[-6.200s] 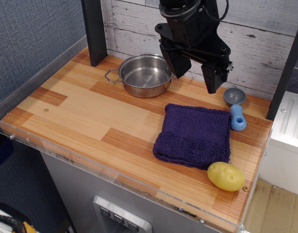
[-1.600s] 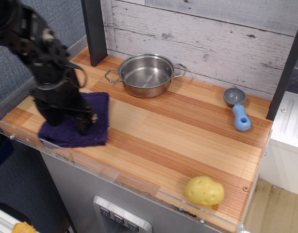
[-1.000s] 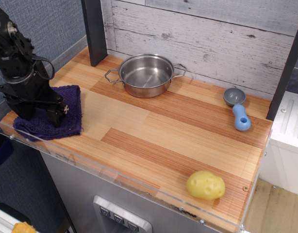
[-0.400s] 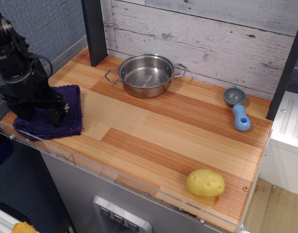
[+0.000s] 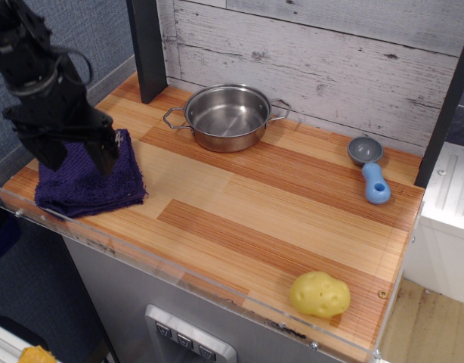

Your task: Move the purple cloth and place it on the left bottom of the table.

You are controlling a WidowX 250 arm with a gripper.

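Observation.image: purple cloth point(image 5: 88, 184) flat, slightly askew.

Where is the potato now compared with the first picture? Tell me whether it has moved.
Yes. The potato has moved leftward along the front of the table, farther from the blue scoop.

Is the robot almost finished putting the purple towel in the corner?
Nearly. Done: the purple cloth lies flat at the near left corner of the table, away from the pot, the blue scoop and the potato. In hand: nothing; the end effector is open above the cloth's back edge. Left: probably only pulling the arm away.
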